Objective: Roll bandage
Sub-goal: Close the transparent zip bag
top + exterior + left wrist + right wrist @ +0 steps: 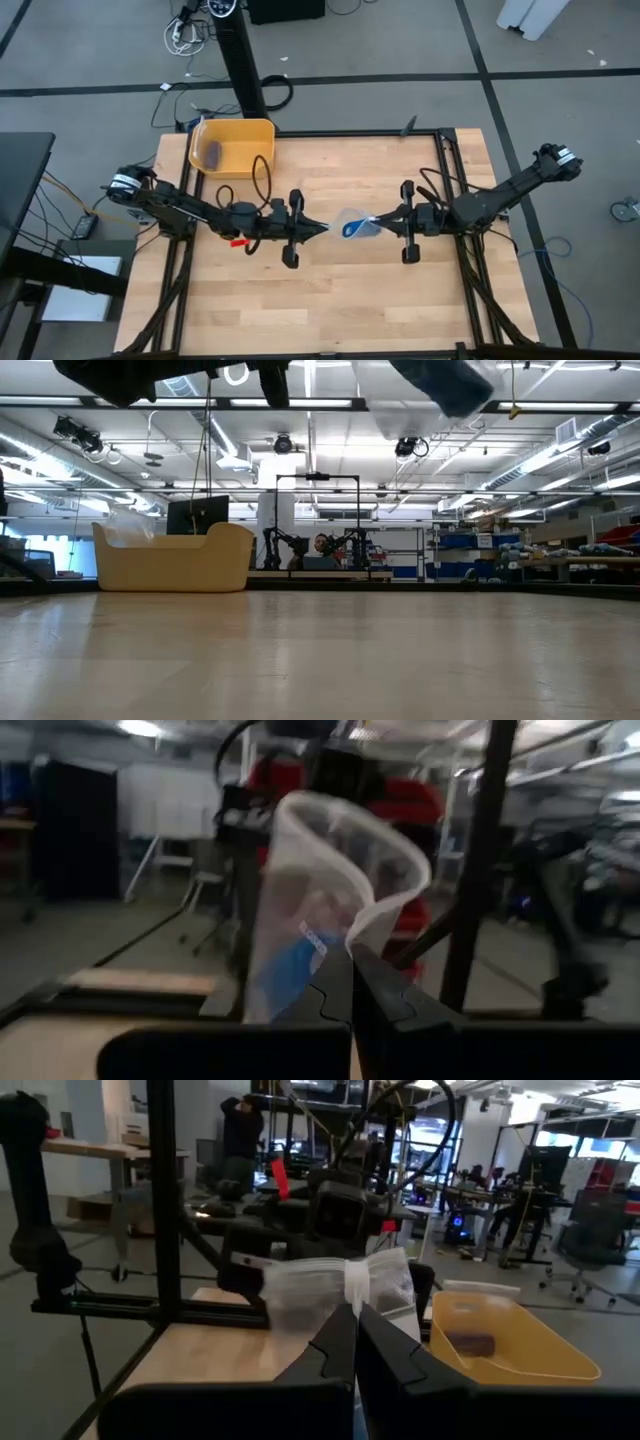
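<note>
A clear crinkly plastic packet (pixel 350 222) hangs in the air over the table's middle, between my two grippers. The bright blue bandage (pixel 353 231) lies inside it and shows through the plastic in the left wrist view (pixel 288 975). My left gripper (pixel 322 227) is shut on the packet's left side. My right gripper (pixel 380 219) is shut on its right side. In the right wrist view the bandage is hidden. My left gripper pinches the packet's wall (pixel 362 925) between its two fingertips, coming level from the table's left. The packet stands up past the fingers with its mouth open, lifted clear of the table. My right gripper pinches the packet's white sealed strip (pixel 354 1283) between its two fingertips, coming level from the table's right. The packet is bunched around the strip and held clear of the table.
A yellow bin (pixel 232 146) stands at the table's far left, with a dull purple-grey cylinder (pixel 213 152) in it; both also show in the right wrist view (pixel 470 1342). Black frame rails (pixel 447 170) run along the table's sides.
</note>
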Robot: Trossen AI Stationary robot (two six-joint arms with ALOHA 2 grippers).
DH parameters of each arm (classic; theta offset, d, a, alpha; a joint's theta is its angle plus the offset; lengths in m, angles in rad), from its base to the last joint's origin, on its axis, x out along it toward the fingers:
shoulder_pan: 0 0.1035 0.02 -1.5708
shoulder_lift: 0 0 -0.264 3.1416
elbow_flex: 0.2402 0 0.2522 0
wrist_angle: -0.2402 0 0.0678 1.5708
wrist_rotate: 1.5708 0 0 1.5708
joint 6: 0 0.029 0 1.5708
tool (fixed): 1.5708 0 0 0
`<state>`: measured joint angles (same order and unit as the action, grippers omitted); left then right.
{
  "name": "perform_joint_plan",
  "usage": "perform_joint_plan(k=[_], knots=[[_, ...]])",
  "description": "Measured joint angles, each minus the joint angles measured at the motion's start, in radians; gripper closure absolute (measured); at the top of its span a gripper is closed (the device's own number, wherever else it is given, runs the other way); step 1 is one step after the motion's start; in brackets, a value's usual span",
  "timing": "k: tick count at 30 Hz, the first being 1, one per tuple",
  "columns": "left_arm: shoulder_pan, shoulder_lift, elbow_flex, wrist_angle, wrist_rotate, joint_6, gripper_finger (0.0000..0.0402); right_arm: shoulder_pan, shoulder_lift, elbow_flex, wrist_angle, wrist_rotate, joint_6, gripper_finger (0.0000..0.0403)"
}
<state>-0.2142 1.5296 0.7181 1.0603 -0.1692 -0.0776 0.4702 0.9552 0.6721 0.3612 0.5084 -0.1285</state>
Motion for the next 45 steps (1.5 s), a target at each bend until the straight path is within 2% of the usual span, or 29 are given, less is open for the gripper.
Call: perform_joint_plan(k=[3,8,12,14,18,20,24,27,33,36,40,45], knots=[[-0.003,-0.024,0.004,-0.088,-0.042,0.0,0.0401,0.001,-0.001,0.0,-0.001,0.0,-0.004,0.0401],[-0.014,-0.065,0.004,-0.142,-0.104,-0.001,0.04,0.001,0.002,0.0,-0.021,0.0,-0.004,0.0402],[-0.038,-0.122,0.004,-0.24,-0.15,0.054,0.0383,0.001,0.002,0.0,-0.073,0.0,0.004,0.0402],[-0.056,-0.148,0.004,-0.333,-0.23,0.088,0.0368,0.001,-0.004,0.0,-0.091,0.006,0.004,0.0402],[-0.105,-0.217,0.012,-0.539,-0.47,0.154,0.0334,0.001,-0.017,0.0,-0.121,0.024,0.008,0.0403],[-0.131,-0.244,0.025,-0.604,-0.541,0.164,0.0316,-0.003,-0.015,0.0,-0.145,0.026,0.019,0.0403],[-0.172,-0.255,0.098,-0.621,-0.545,0.186,0.0283,-0.015,0.004,0.0,-0.167,0.024,0.029,0.0403],[-0.181,-0.203,0.198,-0.673,-0.504,0.206,0.0267,-0.026,0.031,0.024,-0.223,-0.012,0.026,0.0403],[-0.174,-0.024,0.499,-1.019,-0.489,0.207,0.0261,-0.03,0.157,0.166,-0.415,-0.014,0.021,0.0403],[-0.171,0.061,0.626,-1.118,-0.506,0.205,0.0261,-0.03,0.224,0.233,-0.496,0.02,0.009,0.0403],[-0.167,0.127,0.749,-1.222,-0.503,0.203,0.0261,-0.026,0.294,0.291,-0.545,0.026,-0.01,0.0403],[-0.147,0.18,0.824,-1.391,-0.469,0.097,0.0261,-0.008,0.332,0.331,-0.549,0.027,-0.045,0.0403]])
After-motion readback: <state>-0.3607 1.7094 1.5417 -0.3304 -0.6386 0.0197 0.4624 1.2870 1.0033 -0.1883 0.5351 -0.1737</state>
